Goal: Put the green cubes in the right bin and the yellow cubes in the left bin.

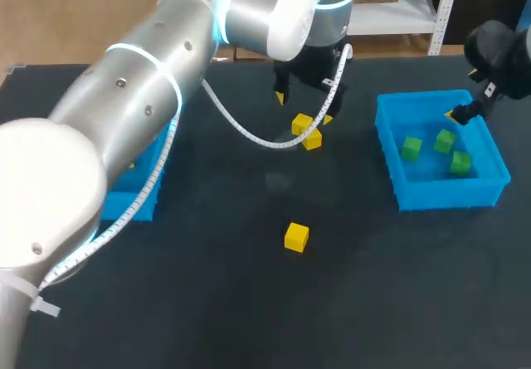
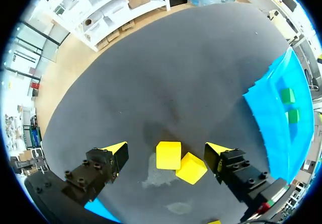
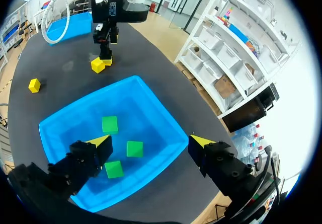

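while left end effector (image 2: 167, 151) hangs over yellow cubes (image 2: 168, 155), right end effector (image 3: 151, 141) over right bin (image 3: 151, 110); both agape

Lighting: bright, even, apparently from overhead.
Shadows: one soft dark patch on the table (image 2: 176, 73), just ahead of the left gripper (image 2: 167, 149), beyond the yellow cubes (image 2: 168, 155).
Glare: pale sheen between the gripper's fingers; white highlights along the left arm (image 1: 141, 95).
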Robot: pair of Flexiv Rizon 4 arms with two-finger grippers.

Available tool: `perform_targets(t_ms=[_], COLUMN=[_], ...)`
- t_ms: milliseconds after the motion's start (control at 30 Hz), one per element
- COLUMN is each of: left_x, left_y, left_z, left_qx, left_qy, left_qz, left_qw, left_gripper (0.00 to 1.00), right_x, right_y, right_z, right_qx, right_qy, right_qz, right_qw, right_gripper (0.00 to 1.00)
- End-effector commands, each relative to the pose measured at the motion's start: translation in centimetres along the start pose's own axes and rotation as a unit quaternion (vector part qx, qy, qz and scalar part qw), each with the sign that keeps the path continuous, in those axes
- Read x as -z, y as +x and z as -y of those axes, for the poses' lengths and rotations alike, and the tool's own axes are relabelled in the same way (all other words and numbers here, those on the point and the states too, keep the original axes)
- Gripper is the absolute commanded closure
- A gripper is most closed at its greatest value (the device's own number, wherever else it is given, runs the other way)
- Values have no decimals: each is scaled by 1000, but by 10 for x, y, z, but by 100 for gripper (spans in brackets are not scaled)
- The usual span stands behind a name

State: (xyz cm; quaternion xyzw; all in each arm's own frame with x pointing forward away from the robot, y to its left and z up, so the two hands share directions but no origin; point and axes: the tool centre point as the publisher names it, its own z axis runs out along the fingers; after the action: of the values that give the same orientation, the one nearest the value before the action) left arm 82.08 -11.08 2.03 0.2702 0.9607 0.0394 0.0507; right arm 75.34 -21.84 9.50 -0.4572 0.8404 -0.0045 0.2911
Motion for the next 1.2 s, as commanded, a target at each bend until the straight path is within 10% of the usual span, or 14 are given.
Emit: perform_targets(t_ms=[33, 667, 700, 733, 1200], left_x=[-6, -22, -22, -22, -13], left_y=[-7, -1, -1, -1, 8], left_z=[-3, -1, -1, -1, -12], left_qx=[7, 53, 55, 55, 54], left_qy=[-3, 20, 20, 20, 27], left_qz=[-88, -121, -120, -119, -107], left_qw=[996, 991, 991, 991, 992], left_gripper=[0, 2, 78, 100, 100], right_x=[0, 0, 0, 0, 0], right_y=[0, 0, 0, 0, 0], right_z=[-1, -1, -1, -1, -1], right_qx=[0, 0, 0, 0, 0], right_qy=[1, 1, 1, 1, 1], right_qz=[0, 0, 0, 0, 0], right_qw=[1000, 1000, 1000, 1000, 1000], right_gripper=[0, 0, 0, 0, 0])
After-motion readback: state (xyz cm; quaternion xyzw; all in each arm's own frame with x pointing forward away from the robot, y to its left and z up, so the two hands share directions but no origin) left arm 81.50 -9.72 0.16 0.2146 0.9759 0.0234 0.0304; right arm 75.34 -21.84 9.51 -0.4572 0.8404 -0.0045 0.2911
